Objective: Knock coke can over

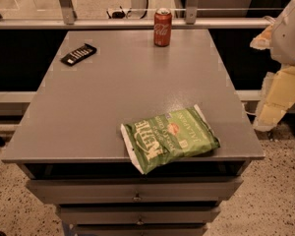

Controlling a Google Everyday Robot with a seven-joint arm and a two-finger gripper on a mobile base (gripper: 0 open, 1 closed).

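At far table edge, red coke can upright, gripper beside table.

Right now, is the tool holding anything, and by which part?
Nothing held. The tool hangs right of the table; the can stands untouched at its far edge.

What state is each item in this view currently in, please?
Coke can: upright, at far edge of the table.
Kettle chip bag: lying flat, corner overhanging the near edge.
Black remote-like device: lying flat, far left.
Drawers: closed.
End effector: off the table's right side, far from the can.
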